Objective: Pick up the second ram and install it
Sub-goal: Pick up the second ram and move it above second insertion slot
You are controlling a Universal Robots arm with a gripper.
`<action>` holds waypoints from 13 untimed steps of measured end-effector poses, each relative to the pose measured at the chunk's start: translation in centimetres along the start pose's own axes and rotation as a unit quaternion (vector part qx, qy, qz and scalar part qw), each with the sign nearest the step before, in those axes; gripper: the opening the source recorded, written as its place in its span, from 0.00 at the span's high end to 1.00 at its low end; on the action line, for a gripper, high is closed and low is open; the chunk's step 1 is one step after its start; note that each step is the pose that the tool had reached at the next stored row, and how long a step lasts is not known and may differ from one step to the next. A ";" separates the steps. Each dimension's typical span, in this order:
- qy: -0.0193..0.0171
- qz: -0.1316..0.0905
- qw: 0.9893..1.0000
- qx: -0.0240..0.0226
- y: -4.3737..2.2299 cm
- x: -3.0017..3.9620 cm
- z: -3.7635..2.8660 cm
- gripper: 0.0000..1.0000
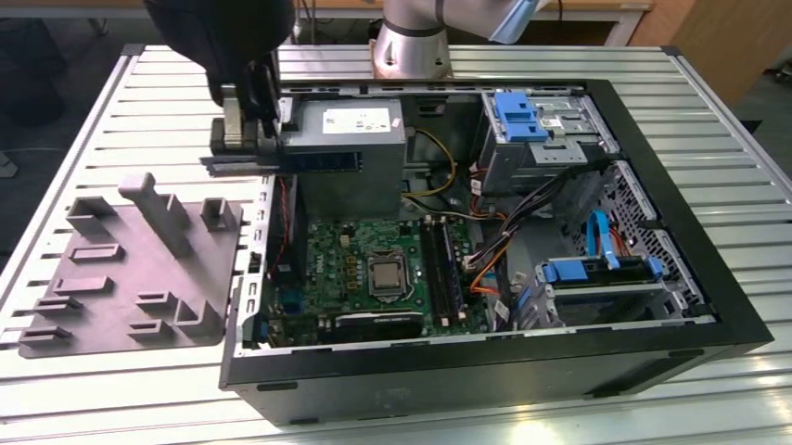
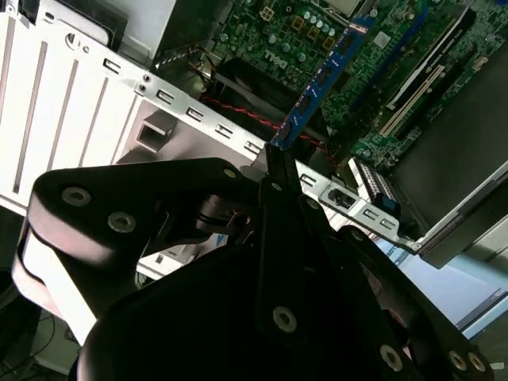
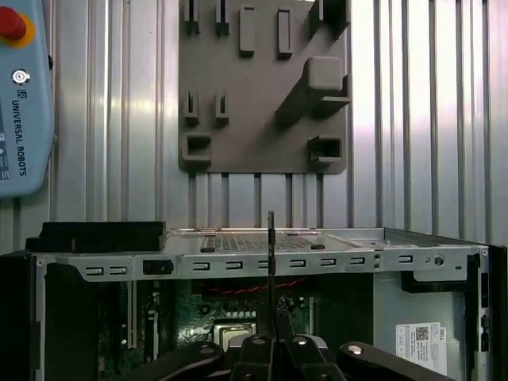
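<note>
Clamped the second ram between the closed fingers of the gripper, in the air over the open computer case. Held it at the case wall toward the exterior view's left, just beside the grey power supply in the case's far corner. Carried the stick with its long side roughly level, one end pinched and the other reaching over the case's interior.

Showed the same grasp in both wrist views. In the second wrist view, gripper shut on the second ram, with the blue-edged board and its row of dark chips projecting over the slotted metal rail of the case toward the green motherboard. In the first wrist view, gripper closed on the second ram, seen edge-on as a thin dark line crossing the case's wall rail.

Held the stick well apart from the long black memory slots, which stood inside the case on the motherboard, next to the processor socket.

Showed the grey tray flat on the slatted metal tabletop, raised blocks upward, just outside the case wall under the gripper. Showed a pale blue handheld controller with a red button on the tabletop, beyond the case and off to one side of the tray.
</note>
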State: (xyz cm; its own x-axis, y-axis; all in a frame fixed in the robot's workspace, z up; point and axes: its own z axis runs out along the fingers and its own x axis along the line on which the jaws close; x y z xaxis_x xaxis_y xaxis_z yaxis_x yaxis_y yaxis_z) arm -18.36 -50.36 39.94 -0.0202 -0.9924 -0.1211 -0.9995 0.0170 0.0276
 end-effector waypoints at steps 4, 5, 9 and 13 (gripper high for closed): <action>0.000 0.000 1.000 0.000 -0.79 -0.04 0.02 0.88; 0.000 0.000 1.000 0.000 -0.98 -0.04 0.03 0.88; 0.000 0.000 1.000 0.000 -1.70 -0.07 0.04 0.88; 0.000 0.000 1.000 0.000 -2.38 -0.10 0.07 0.88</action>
State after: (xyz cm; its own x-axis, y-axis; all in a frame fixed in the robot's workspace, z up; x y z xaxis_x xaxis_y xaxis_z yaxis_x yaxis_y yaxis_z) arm -15.98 -50.30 39.82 -0.0203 -0.9924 -0.1211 -0.9995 0.0170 0.0276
